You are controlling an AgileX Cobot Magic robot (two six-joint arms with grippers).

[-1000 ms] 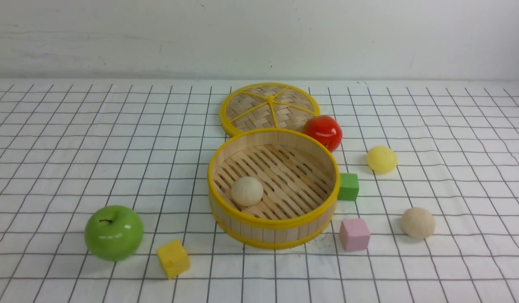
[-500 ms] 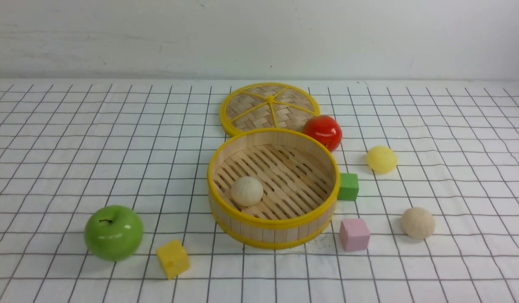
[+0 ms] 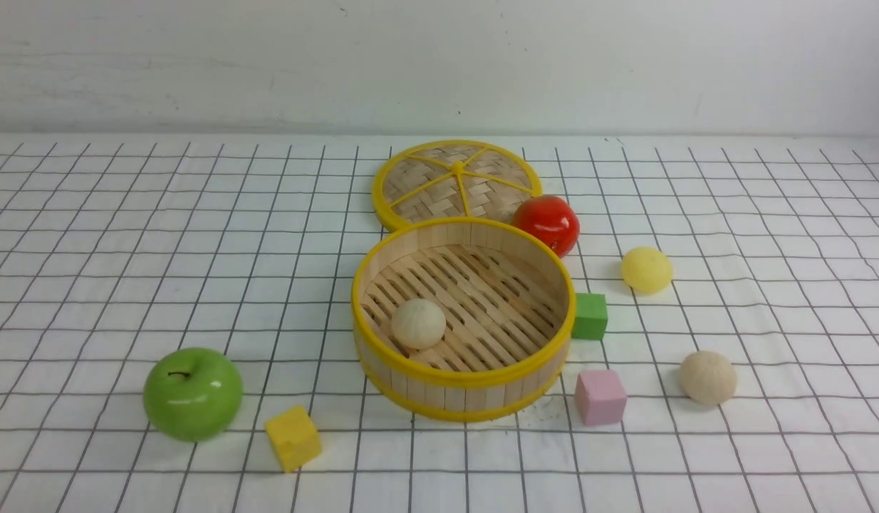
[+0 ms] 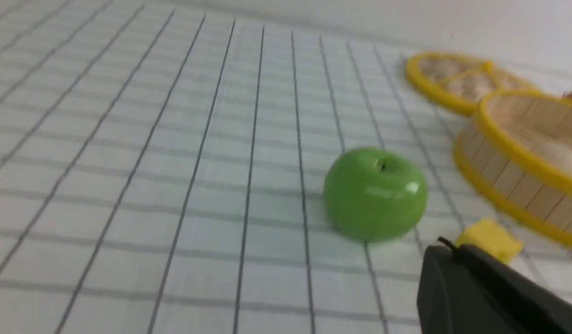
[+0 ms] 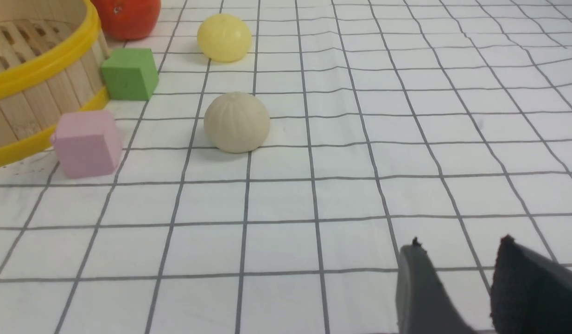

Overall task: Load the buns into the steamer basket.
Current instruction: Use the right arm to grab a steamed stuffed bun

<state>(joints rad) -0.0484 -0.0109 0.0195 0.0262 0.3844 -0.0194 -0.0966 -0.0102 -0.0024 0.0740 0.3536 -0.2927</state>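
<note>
**Bench (image 3: 126,249) status: one bun in, two out**

The steamer basket (image 3: 461,374) stands about midway between the bench's left and right edges. The first cream bun (image 3: 418,323) lies on its slatted floor, near the wall on the left, near side. The lid (image 3: 457,182) lies flat just behind the basket, toward the far edge, with the tomato (image 3: 546,224) beside it.

Toward the right edge, the pale yellow bun (image 3: 647,270) sits apart from the basket, beyond the green cube (image 3: 590,315). The second cream bun (image 3: 708,377) lies nearer the near edge, past the pink cube (image 3: 600,397). The apple (image 3: 192,393) and yellow cube (image 3: 293,437) sit toward the near left.

The right claw (image 5: 461,246) hangs low over the cloth with its jaws parted and nothing between them. The left claw (image 4: 446,250) is blurred and seems one dark mass, pressed closed and empty.
</note>
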